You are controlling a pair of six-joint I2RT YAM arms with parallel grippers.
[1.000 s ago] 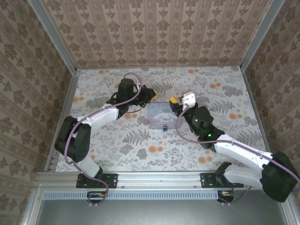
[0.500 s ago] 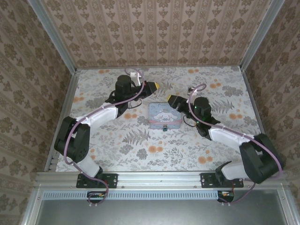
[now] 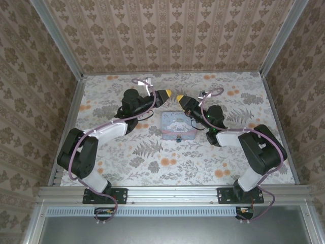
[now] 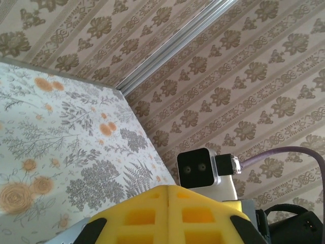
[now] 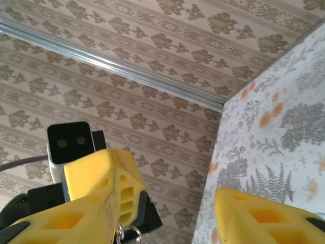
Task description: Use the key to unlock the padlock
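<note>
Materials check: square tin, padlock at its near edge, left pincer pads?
Square tin: probably thin painted metal; pale blue, cartoon print, crisp edges. Padlock: too small to be sure; teal body, dark shackle, likely metal. Pads of the left pincer: matte yellow plastic or foam, moulded square pockets.

We look down on the bench [image 3: 238,152] from high behind. The left wrist camera [image 5: 68,145] and right wrist camera [image 4: 199,166] tilt upward, close, facing each other; all share the papered wall [image 3: 167,35].
</note>
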